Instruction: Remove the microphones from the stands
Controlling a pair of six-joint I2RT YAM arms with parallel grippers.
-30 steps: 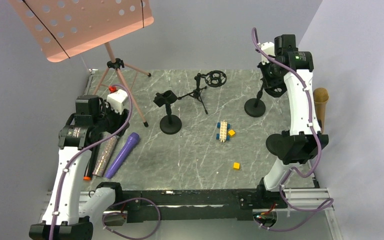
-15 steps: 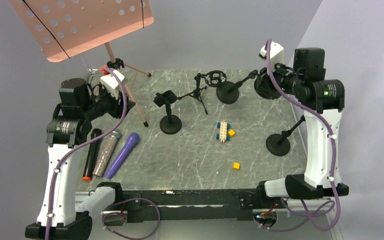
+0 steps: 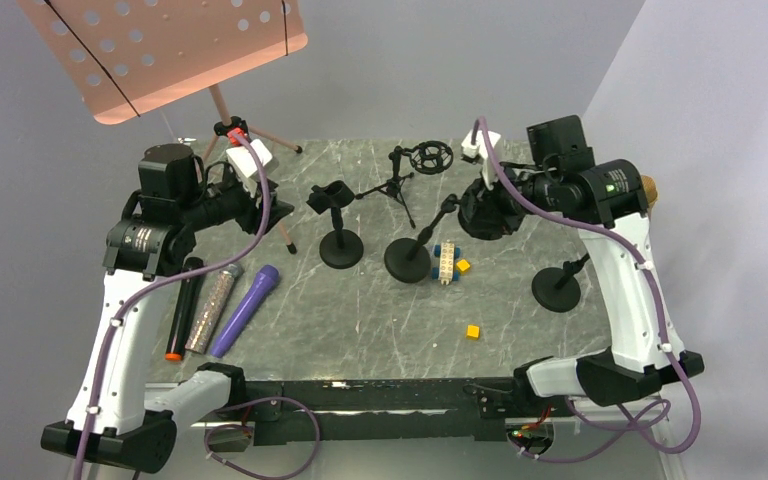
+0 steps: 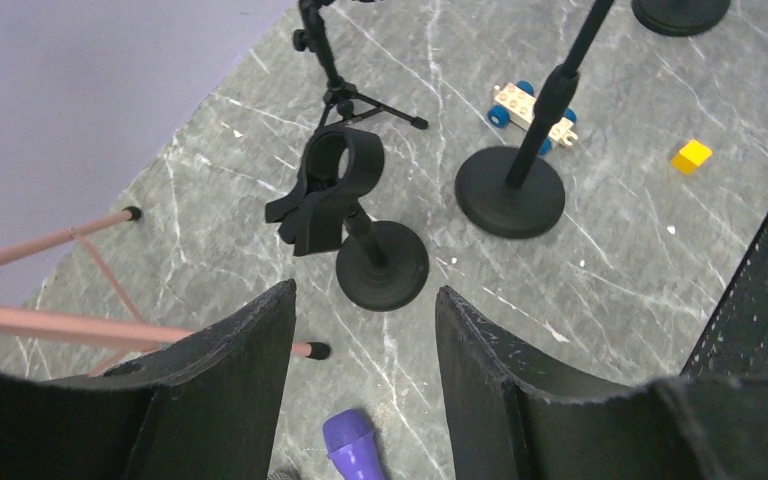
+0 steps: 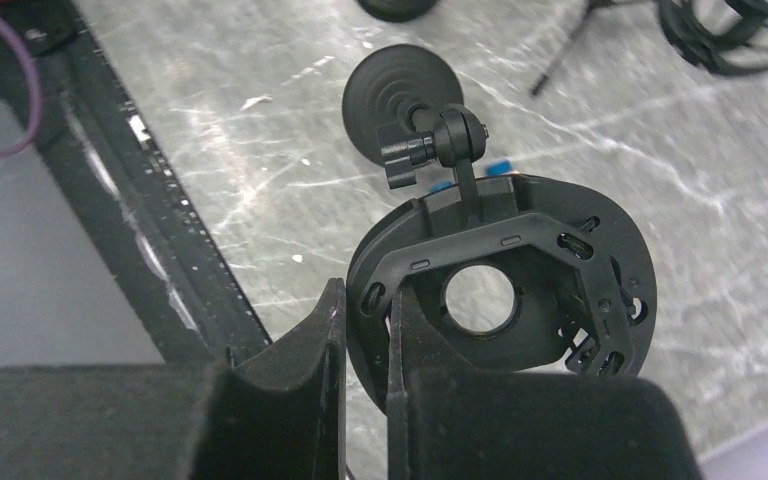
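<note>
Microphone: only a brown head shows, far right, mostly hidden behind your right arm, so its seating is unclear. From the left, three loose mics lie on the table. The left gripper hangs spread wide and empty to the left of the clip stand. The right gripper pinches the shock mount by its rim, with its base tilted beside the toy car. That thin grip could slip and drop it on the car. Swinging your right arm could knock the microphone over.
</note>
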